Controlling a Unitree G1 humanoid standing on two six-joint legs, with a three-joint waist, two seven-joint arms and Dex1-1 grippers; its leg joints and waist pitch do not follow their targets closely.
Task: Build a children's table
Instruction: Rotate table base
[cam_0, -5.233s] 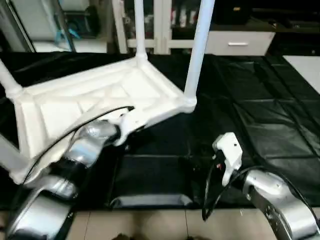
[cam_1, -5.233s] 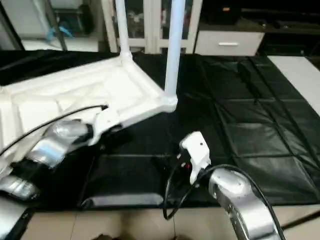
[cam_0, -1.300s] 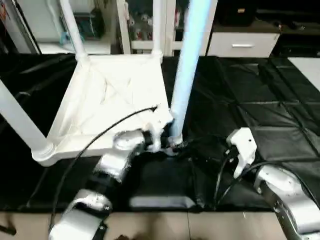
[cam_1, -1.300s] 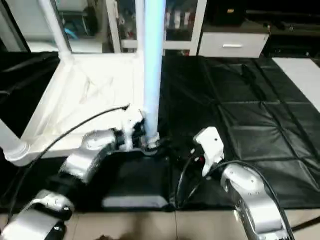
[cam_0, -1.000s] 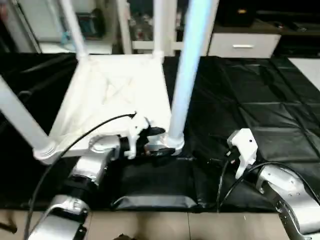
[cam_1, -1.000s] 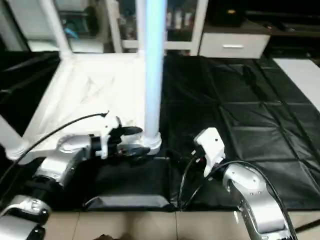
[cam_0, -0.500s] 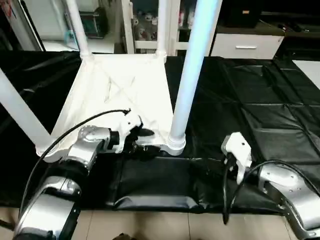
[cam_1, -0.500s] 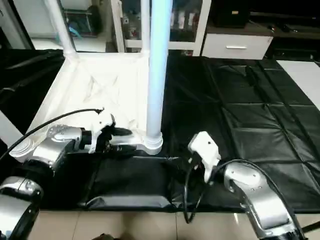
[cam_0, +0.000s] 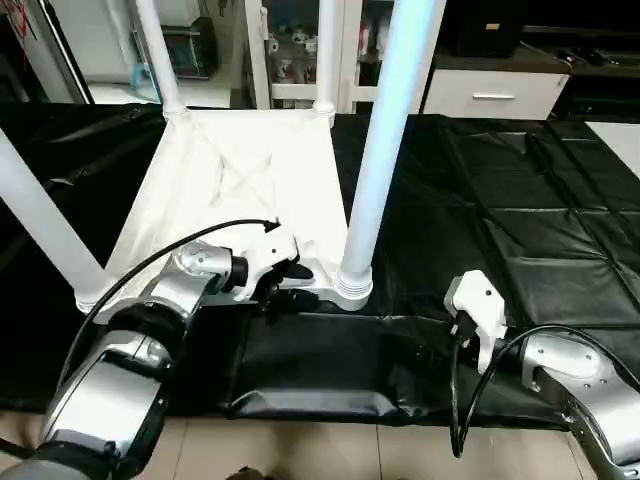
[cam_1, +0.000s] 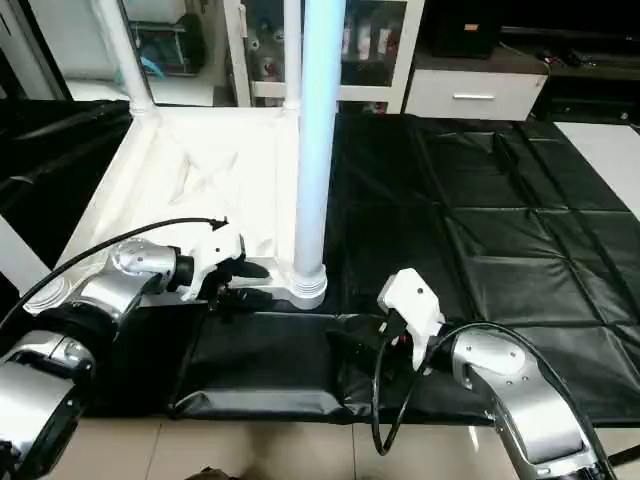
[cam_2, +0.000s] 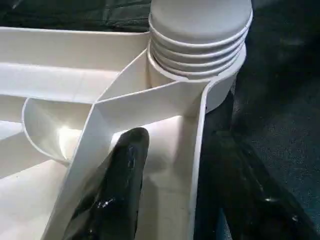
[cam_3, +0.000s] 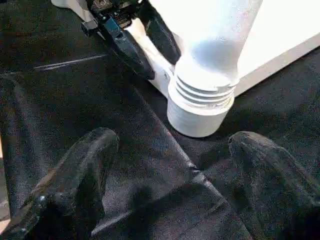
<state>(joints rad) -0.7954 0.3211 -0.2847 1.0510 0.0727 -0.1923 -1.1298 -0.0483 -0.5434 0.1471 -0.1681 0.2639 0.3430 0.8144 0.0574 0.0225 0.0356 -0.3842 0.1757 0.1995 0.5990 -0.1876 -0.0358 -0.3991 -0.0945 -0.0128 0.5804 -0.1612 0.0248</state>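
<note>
At the near corner socket (cam_0: 352, 288), your left gripper (cam_0: 288, 285) straddles the top's rim (cam_2: 197, 150), part-open; right gripper (cam_3: 170, 180) gapes wide, empty.

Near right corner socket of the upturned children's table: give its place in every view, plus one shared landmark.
Left eye: corner socket, lower centre.
Right eye, left of centre.
Left wrist, top, ribbed collar.
Right wrist, centre.
Shared landmark: the leg standing in it.

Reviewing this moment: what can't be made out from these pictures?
- Leg tops: cut off by the head views' upper edge.
- Tabletop face: turned down against the black cover.
- Left gripper fingers straddle the tabletop's rim; contact unclear.
- Near-left corner socket: partly behind the left arm's cable.
</note>
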